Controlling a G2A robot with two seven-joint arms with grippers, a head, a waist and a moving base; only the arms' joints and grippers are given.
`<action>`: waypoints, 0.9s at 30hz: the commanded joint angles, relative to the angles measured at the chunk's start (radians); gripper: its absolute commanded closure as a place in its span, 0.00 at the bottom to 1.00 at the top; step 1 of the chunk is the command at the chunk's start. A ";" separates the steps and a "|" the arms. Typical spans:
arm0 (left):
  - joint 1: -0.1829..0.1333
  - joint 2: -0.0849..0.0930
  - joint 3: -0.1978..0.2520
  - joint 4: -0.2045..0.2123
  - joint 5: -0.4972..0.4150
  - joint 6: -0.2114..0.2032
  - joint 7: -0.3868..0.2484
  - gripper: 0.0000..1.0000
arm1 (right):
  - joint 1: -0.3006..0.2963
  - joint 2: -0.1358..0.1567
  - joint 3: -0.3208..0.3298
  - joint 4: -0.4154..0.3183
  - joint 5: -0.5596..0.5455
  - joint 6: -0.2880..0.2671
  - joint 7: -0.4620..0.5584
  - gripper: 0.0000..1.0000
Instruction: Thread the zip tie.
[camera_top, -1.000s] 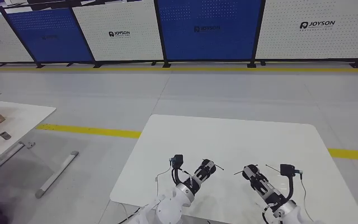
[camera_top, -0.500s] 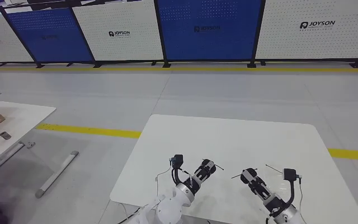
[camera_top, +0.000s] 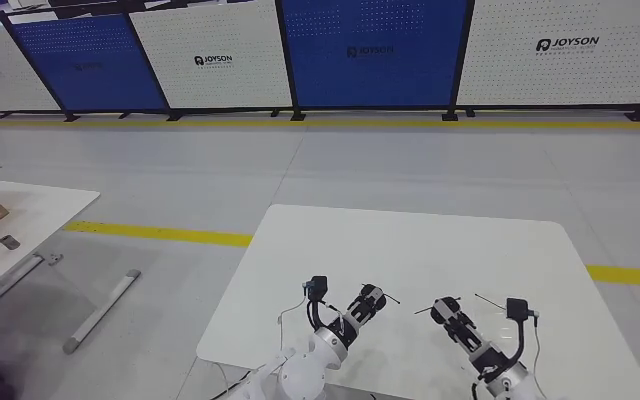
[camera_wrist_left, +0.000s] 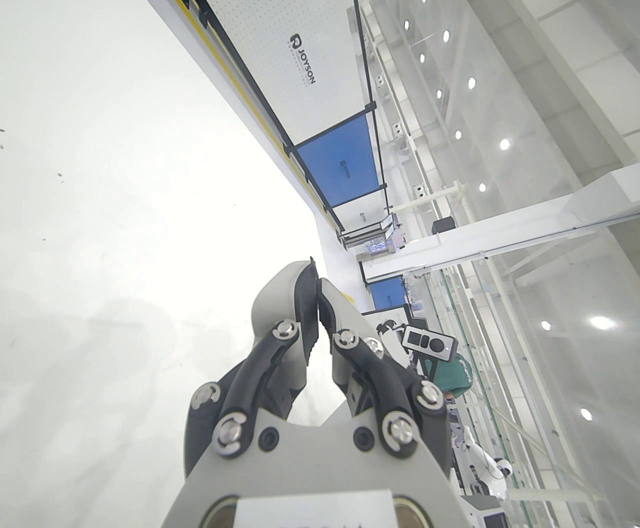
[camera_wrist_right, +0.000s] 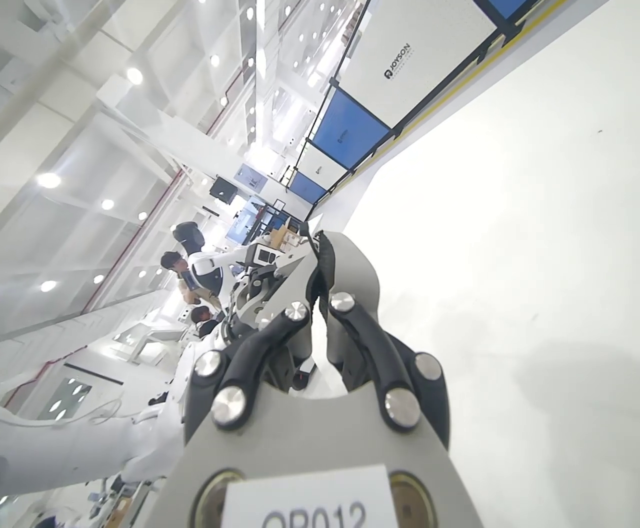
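Close to the near edge of the bench (camera_top: 420, 240), the left gripper (camera_top: 371, 297) and the right gripper (camera_top: 444, 309) sit side by side but apart, with a narrow strip of white top between them. Both have their fingers pressed together, and each pinches a bit of thin black zip tie (camera_top: 392, 298) that pokes out past the tips. The two loose ends point toward each other across the gap without touching. I cannot tell whether they belong to one tie. Ahead of the grippers the matte white top runs on to the far edge and narrows toward its rounded corners. Beyond lies grey floor (camera_top: 400, 160) crossed by a yellow line (camera_top: 150, 233). A second bench (camera_top: 45, 205) stands off to the left. Farthest back stands a row of blue and white panels (camera_top: 375, 50).
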 joint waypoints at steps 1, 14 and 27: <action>0.000 0.000 0.000 0.000 0.000 0.000 0.000 1.00 | 0.002 -0.008 -0.014 0.004 -0.024 0.017 -0.032 1.00; 0.000 0.000 0.000 0.000 0.000 0.000 0.000 1.00 | 0.028 -0.042 -0.079 0.032 -0.111 0.040 -0.130 1.00; 0.000 0.000 0.000 0.000 0.000 0.000 0.000 1.00 | 0.049 -0.080 -0.132 0.028 -0.220 0.184 -0.228 1.00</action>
